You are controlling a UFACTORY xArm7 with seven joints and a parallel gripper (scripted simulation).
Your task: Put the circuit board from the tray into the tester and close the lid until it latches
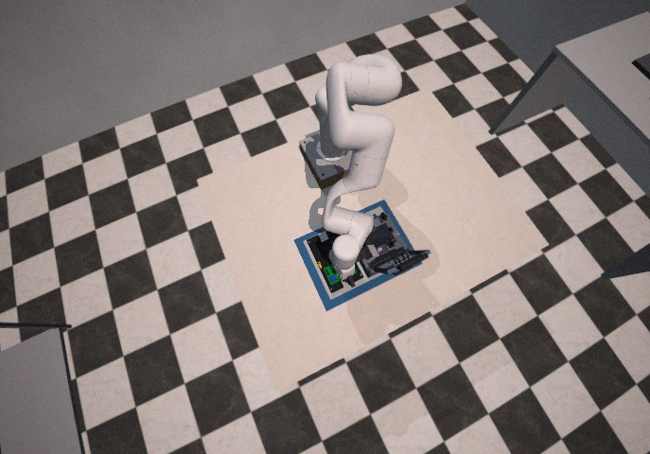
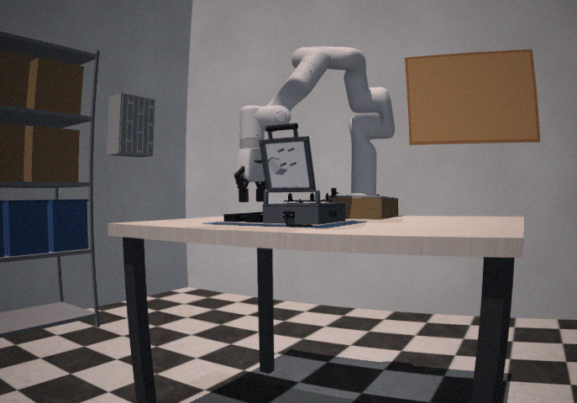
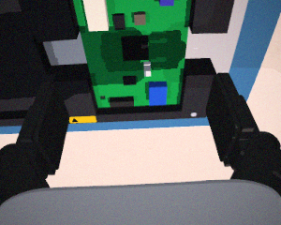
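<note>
The green circuit board (image 3: 135,40) (image 1: 329,273) lies face up in a pocket of the black tray (image 3: 211,7) (image 1: 314,250) (image 2: 240,217). Its white connector (image 3: 94,7) is at the end far from the wrist camera. My gripper (image 3: 136,95) (image 2: 249,192) is open and empty. It hangs above the tray, over the board's near end, with a finger off each long side. The grey tester (image 2: 303,212) (image 1: 390,237) stands beside the tray. Its lid (image 2: 286,164) is upright and open, with the handle (image 2: 281,127) on top.
Tray and tester rest on a blue mat (image 1: 336,305) (image 3: 266,25) on the wooden table (image 2: 393,232). The arm's base block (image 2: 369,206) stands behind the tester. A shelf with boxes (image 2: 22,118) stands at the left wall.
</note>
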